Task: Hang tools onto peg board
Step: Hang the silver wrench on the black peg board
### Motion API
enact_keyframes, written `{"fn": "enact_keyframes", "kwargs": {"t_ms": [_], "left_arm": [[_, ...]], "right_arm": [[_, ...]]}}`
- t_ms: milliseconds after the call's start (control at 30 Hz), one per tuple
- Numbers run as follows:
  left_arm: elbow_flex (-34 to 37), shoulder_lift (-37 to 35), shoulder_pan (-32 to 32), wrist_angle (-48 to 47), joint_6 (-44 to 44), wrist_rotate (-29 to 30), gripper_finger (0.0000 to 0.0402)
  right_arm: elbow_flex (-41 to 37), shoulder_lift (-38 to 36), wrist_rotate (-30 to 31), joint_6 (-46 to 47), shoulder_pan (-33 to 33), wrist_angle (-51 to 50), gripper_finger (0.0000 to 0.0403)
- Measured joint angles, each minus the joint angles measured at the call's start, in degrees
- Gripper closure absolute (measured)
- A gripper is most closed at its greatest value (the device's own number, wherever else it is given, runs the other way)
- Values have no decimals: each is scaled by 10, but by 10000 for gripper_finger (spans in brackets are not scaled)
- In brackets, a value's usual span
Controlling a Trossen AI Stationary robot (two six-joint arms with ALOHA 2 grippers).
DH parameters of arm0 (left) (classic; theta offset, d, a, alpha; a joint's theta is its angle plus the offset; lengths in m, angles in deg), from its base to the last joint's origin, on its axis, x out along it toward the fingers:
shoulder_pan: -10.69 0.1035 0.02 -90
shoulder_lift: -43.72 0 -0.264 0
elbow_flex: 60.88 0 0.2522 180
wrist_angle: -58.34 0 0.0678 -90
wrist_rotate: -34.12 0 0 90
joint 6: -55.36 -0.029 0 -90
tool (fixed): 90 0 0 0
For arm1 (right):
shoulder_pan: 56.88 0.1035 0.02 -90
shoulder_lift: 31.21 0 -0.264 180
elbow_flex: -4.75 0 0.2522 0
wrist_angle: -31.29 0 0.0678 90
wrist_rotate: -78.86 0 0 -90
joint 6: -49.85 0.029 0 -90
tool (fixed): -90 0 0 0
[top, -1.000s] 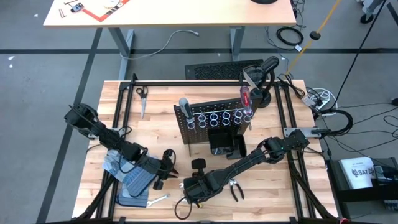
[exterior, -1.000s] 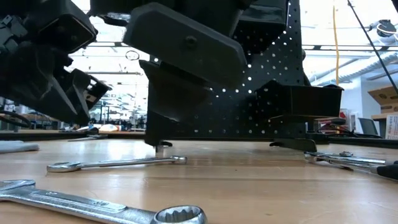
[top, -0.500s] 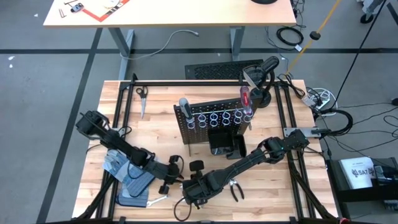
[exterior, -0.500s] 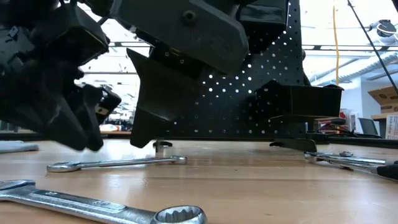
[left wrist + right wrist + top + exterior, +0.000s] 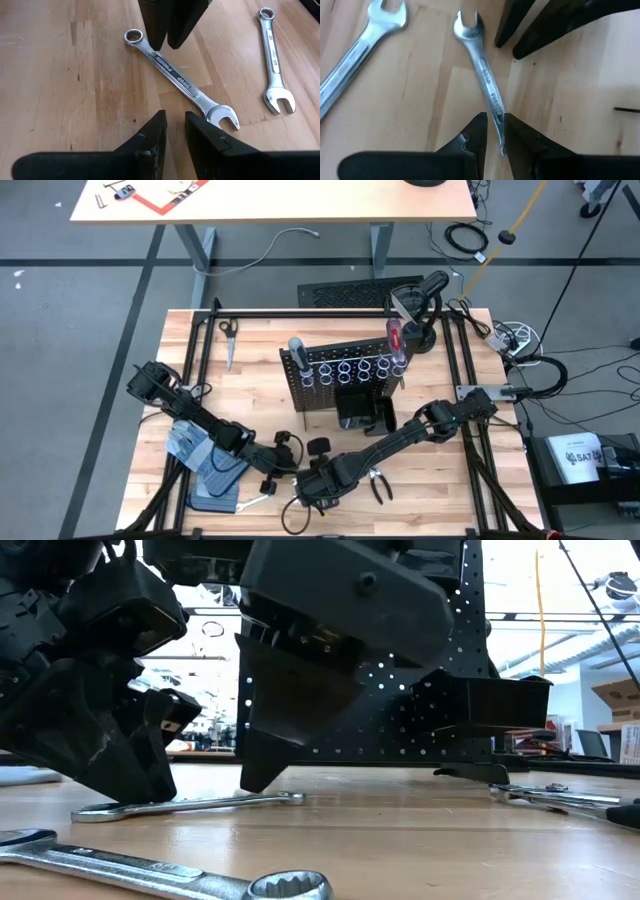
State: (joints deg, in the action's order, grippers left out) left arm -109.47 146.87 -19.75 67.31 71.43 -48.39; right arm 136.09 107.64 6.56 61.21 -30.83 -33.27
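A silver wrench [image 5: 177,80] lies flat on the wooden table near its front edge. My right gripper [image 5: 492,130] points down over it, open by a narrow gap, one finger on each side of the shaft next to the ring end [image 5: 134,36]. My left gripper [image 5: 174,127] is low beside the wrench's open end [image 5: 222,116], slightly open with nothing between its fingers. A second wrench [image 5: 274,60] lies nearby. The peg board [image 5: 345,375] stands at mid-table with a red-handled screwdriver [image 5: 394,338] and a grey-handled one [image 5: 297,350] in its rings. Pliers [image 5: 378,483] lie on the table. My right gripper comes from above, pointing down, with its fingers [image 5: 156,35] across the wrench's shaft [image 5: 495,107] close to the ring end. The shaft runs between the two fingertips. I cannot tell whether they touch it. The wrench lies flat on the table.
Blue-grey gloves [image 5: 185,442] and a dark pad [image 5: 215,480] lie at the near left under my left arm. Scissors [image 5: 228,330] lie at the far left. The board's black bin [image 5: 362,415] sticks out toward the near edge.
My left gripper has come down and toward the near right, up to the wrench's open end. My right gripper has stayed over the wrench and turned a little, its fingertip now lower at the shaft. The wrench has not moved.
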Motion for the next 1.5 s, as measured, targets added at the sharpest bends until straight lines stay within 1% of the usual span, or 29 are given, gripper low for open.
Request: {"fn": "enact_keyframes", "kwargs": {"t_ms": [300,467,600,700,800,900,1033,1167,1300,1400,1500], "left_arm": [[4,-24,1,13,-17,-5,320],[5,-46,2,-7,-19,-4,320],[4,-71,2,-19,-16,-9,320],[4,-84,2,-18,-14,-38,320],[4,-82,2,-17,-14,-67,320],[4,-64,1,-17,-6,-73,320],[3,-37,1,-9,1,-72,320],[1,-17,1,1,1,-50,320],[1,-14,8,-1,0,-35,320],[1,-13,13,-1,0,-28,320],[1,-13,16,-1,0,-24,320]], "right_arm": [[-16,3,-2,-38,-10,2,344],[-26,1,-23,-50,-21,18,338],[-27,1,-30,-58,-25,27,307],[-27,1,-29,-72,-26,29,276],[-27,1,-37,-87,-31,31,254],[-27,1,-58,-92,-40,35,247],[-27,2,-83,-93,-50,43,257],[-27,2,-87,-97,-52,44,275],[-27,7,-91,-101,-52,48,293],[-27,16,-92,-92,-52,52,314],[-26,22,-93,-86,-52,56,343]]}}
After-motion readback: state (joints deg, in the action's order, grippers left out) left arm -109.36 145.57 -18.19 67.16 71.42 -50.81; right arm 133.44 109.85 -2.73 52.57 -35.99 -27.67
